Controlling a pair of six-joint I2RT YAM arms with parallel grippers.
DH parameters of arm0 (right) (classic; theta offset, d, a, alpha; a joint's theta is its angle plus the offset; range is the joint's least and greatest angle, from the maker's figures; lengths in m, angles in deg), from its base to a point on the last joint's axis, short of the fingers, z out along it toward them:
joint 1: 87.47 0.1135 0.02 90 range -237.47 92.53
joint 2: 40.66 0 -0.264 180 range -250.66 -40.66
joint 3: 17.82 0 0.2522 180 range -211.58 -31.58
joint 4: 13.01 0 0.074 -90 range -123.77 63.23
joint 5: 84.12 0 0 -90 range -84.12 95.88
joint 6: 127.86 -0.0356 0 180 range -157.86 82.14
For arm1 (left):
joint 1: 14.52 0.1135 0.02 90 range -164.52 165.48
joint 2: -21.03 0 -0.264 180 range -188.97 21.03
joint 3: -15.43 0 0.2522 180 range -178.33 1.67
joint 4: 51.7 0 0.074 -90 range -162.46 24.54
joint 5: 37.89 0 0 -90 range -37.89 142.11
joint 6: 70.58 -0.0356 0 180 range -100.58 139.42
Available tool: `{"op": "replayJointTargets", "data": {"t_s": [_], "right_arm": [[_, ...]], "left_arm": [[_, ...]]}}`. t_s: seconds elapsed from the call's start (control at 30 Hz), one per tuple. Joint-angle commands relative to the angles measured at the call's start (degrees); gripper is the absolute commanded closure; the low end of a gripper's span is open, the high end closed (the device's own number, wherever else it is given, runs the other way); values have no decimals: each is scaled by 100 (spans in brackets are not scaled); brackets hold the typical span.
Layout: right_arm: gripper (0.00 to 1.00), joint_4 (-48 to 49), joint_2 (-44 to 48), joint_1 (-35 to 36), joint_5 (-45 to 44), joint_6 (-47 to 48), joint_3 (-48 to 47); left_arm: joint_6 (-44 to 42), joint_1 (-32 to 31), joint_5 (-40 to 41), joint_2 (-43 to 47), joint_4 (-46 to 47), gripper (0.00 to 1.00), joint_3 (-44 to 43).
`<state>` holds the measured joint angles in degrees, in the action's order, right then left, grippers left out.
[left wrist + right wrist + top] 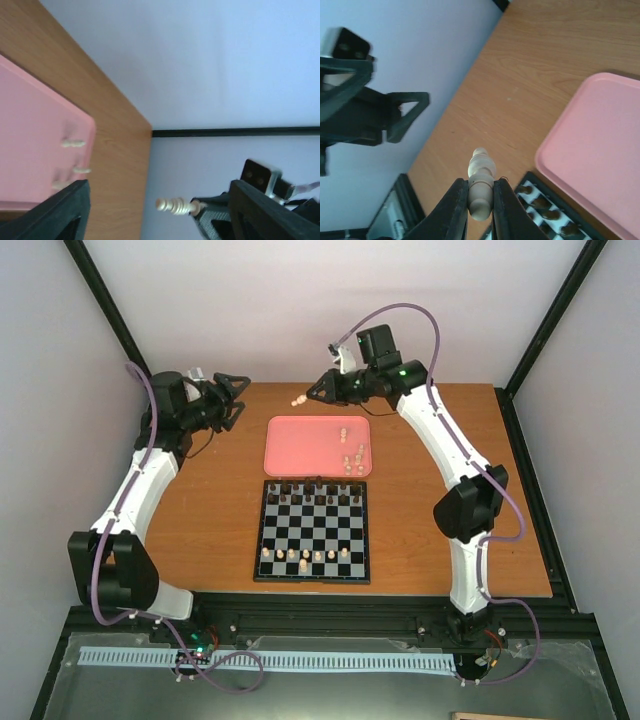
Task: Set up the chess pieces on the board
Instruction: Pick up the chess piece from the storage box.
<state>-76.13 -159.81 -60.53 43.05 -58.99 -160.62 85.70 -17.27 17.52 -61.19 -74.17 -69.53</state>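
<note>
The board (262,540) lies mid-table, with dark pieces along its far row and several cream chess pieces (305,556) along its near row. More cream pieces (352,452) lie in the pink tray (300,445). Above the table's far edge, my right gripper (310,396) is shut on a cream piece (299,400) that points left. In the right wrist view that piece (481,167) sticks out between the jaws of the right gripper (480,200). My left gripper (240,398) faces it, open and apart from it. The left wrist view shows the held piece (175,205) beyond the open left gripper (160,187).
Black frame posts rise at the table's far corners, with white walls behind. The pink tray (35,130) holds loose cream pieces (73,144) near its right side. The board's corner (530,177), with dark pieces on it, shows below the right gripper.
</note>
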Motion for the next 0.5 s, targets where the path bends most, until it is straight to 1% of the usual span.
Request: {"op": "replayJointTargets", "data": {"t_s": [0.0,0.2,0.33,0.47], "right_arm": [[89,571,473,-58,760,-627,69],[89,1225,595,-53,1176,-1317,52],[89,1577,581,-40,1384,-1653,46],[90,1634,464,-5,1460,-1784,-117]], "left_arm": [[1313,-51,-167,-73,1038,25,-26],[1733,-183,-151,-93,1380,35,-26],[2059,-256,-217,-192,1635,35,-162],[2441,-413,-165,-251,1893,35,-281]]}}
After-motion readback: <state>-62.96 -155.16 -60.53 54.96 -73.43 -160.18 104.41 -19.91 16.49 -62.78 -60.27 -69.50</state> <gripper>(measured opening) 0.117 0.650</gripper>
